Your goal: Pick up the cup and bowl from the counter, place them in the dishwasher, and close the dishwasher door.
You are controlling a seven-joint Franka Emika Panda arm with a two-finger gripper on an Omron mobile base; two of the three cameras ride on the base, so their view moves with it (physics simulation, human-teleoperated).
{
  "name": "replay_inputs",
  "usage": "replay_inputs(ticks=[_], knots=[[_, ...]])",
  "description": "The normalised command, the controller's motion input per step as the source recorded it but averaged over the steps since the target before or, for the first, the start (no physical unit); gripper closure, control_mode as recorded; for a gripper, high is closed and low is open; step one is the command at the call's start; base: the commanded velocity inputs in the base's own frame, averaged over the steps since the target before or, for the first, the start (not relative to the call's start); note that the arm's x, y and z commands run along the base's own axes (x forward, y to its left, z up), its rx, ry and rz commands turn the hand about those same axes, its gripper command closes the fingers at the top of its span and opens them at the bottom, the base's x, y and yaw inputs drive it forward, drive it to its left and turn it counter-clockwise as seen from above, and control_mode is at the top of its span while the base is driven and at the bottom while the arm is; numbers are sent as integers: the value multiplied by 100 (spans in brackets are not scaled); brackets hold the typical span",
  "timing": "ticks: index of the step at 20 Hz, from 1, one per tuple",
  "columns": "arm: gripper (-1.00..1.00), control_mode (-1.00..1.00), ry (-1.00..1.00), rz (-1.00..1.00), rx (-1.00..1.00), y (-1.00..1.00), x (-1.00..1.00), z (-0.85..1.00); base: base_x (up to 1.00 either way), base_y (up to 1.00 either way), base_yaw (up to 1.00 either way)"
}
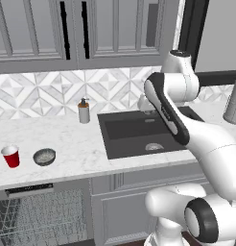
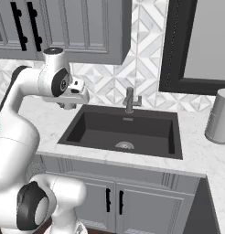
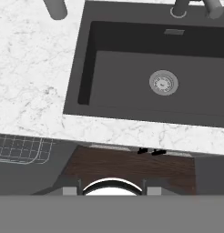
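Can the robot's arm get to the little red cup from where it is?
Probably yes. The cup stands in the open on the counter, with the bowl beside it, not touching. Nothing lies between them and the arm, which is now up over the sink, so it must swing left.

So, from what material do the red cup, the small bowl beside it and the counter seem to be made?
The cup looks like smooth plastic: plain red outside, pale inside, thin rim. The bowl looks metallic, grey and speckled with a dull sheen, though glazed ceramic is possible. The counter looks like polished marble or an imitation: white with fine grey veins.
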Motion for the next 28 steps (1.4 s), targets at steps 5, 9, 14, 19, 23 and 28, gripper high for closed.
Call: replay_inputs(ticks=[5,9,14,19,23,28], knots=[[-100,-100,3,2,0,62,0,-9,0,0,0],[-100,-100,12,14,0,95,0,-14,0,0,0],[-100,-100,3,4,4,37,-4,-7,0,0,0],[-100,-100,3,0,13,40,-1,-23,0,0,0],[-100,-100,1,0,0,53,0,-1,0,0,0],[-100,-100,4,0,0,43,0,-10,0,0,0]])
